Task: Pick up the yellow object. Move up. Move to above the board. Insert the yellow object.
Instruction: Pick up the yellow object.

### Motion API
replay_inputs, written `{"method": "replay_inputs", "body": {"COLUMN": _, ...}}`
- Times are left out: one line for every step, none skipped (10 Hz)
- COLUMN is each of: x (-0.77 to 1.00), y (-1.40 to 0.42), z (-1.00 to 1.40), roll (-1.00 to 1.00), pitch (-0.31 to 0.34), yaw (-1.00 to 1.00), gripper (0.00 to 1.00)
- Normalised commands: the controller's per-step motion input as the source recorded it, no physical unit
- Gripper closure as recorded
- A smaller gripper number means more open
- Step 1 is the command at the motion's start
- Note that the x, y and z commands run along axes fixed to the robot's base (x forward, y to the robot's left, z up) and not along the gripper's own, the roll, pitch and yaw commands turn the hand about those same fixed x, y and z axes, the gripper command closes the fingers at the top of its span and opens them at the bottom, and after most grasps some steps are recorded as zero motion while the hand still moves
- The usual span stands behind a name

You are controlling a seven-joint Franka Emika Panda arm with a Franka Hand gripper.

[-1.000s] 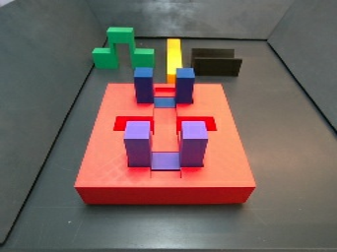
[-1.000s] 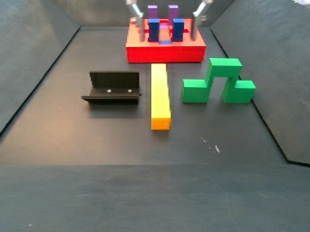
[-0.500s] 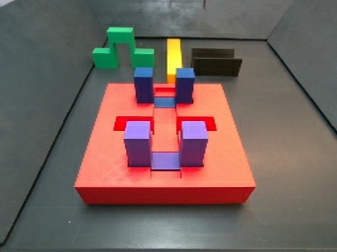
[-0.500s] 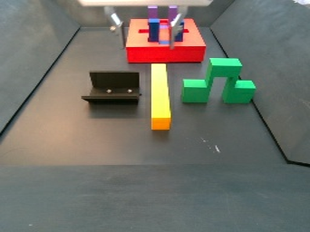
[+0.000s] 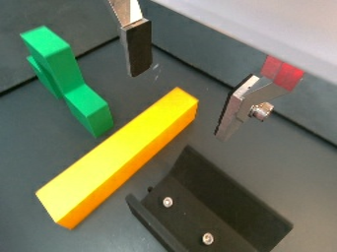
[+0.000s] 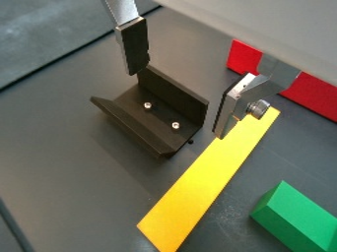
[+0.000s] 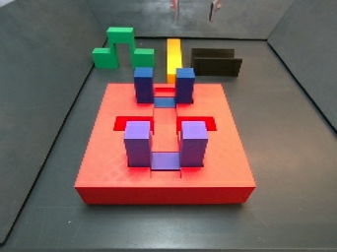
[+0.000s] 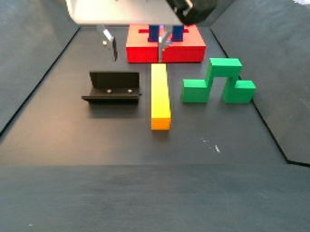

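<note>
On the floor between the green block (image 8: 218,80) and the fixture (image 8: 115,88) lies the yellow bar (image 8: 160,94), untouched. Above it the gripper (image 5: 184,85) hangs wide open, empty. The board (image 7: 165,148) sits beyond the bar's far end.

This is looking like a robot test lab. Plain grey walls (image 8: 43,72) are enclosing a dark floor (image 8: 145,172), and the gripper (image 5: 184,87) is hanging open above bright plastic blocks and the fixture (image 8: 111,89).
</note>
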Motion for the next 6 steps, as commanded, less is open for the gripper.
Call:
{"method": "replay_inputs", "body": {"x": -0.03, "y": -0.11, "z": -0.43, "roll": -0.02, "pitch": -0.061, "yaw": 0.00, "gripper": 0.00}}
{"method": "replay_inputs", "body": {"x": -0.08, "y": -0.13, "z": -0.46, "roll": -0.01, "pitch": -0.061, "yaw": 0.00, "gripper": 0.00}}
{"method": "replay_inputs", "body": {"x": -0.10, "y": -0.11, "z": -0.45, "roll": 0.00, "pitch": -0.050, "yaw": 0.00, "gripper": 0.00}}
{"method": "replay_inputs", "body": {"x": -0.12, "y": -0.09, "z": -0.43, "roll": 0.00, "pitch": -0.037, "yaw": 0.00, "gripper": 0.00}}
{"method": "replay_inputs", "body": {"x": -0.22, "y": -0.09, "z": -0.38, "roll": 0.00, "pitch": -0.060, "yaw": 0.00, "gripper": 0.00}}
{"method": "replay_inputs", "body": {"x": -0.24, "y": -0.09, "z": -0.33, "roll": -0.02, "pitch": -0.077, "yaw": 0.00, "gripper": 0.00}}
